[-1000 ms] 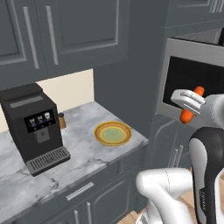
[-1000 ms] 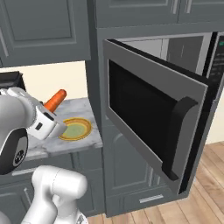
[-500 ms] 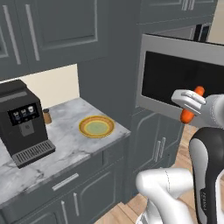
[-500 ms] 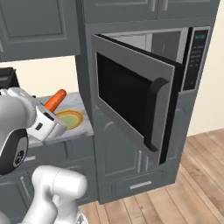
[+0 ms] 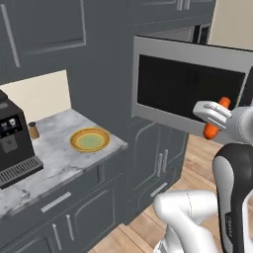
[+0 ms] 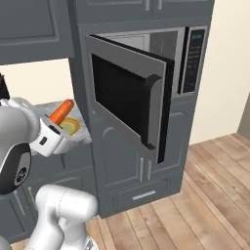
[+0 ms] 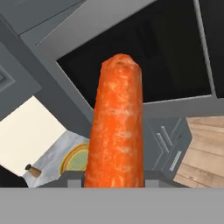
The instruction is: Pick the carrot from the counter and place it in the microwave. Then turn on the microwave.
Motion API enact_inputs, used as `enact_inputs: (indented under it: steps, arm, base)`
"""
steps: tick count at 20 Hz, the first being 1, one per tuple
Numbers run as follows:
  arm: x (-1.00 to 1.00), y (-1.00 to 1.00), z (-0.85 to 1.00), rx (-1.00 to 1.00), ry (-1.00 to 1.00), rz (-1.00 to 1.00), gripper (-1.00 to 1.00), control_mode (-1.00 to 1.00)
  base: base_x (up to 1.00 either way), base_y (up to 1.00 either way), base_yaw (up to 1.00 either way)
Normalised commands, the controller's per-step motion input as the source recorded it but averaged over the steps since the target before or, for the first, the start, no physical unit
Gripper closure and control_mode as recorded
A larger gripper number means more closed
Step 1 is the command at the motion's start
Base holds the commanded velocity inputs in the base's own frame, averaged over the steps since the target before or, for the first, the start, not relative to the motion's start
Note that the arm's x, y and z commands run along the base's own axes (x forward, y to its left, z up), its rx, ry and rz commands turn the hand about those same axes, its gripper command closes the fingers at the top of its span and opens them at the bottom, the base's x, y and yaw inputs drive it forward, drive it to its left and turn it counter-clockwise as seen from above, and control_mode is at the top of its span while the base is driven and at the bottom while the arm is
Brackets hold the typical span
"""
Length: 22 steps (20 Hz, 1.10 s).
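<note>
My gripper point(image 5: 216, 117) is shut on the carrot point(image 5: 224, 103), a short orange stick, and holds it in the air in front of the microwave's open door point(image 5: 188, 89). In the right base view the carrot point(image 6: 62, 111) sticks up from the hand, left of the microwave point(image 6: 146, 88), whose black glass door point(image 6: 124, 95) swings out toward me. The hand view has the carrot point(image 7: 116, 127) upright in the middle, with the dark door glass point(image 7: 166, 57) behind it. The marble counter point(image 5: 54, 158) lies to the left, below the hand.
A yellow-rimmed plate point(image 5: 89, 140) sits near the counter's right end. A black coffee machine point(image 5: 12, 143) and a small brown shaker point(image 5: 33, 130) stand further left. The keypad with its cyan display point(image 6: 195, 56) is right of the door. Wooden floor point(image 6: 205, 195) spreads right.
The base has driven right, so the whole scene has slid left in both base views and the microwave is more central. The carrot stays in the shut gripper.
</note>
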Motion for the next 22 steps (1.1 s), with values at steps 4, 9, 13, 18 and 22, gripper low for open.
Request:
enact_inputs:
  steps: [4,9,13,18,22]
  arm:
    - [0.00,0.00,0.00,0.00,0.00,0.00,1.00,1.00]
    - [0.00,0.00,0.00,0.00,0.00,0.00,1.00,1.00]
    - [0.00,0.00,0.00,0.00,0.00,0.00,1.00,1.00]
    - [0.00,0.00,0.00,0.00,0.00,0.00,1.00,1.00]
    - [0.00,0.00,0.00,0.00,0.00,0.00,1.00,1.00]
  base:
    - [-0.29,-0.54,-0.19]
    - [-0.17,-0.59,-0.21]
    - [-0.06,-0.62,-0.23]
    - [-0.03,-0.56,-0.26]
    - [-0.33,-0.41,-0.21]
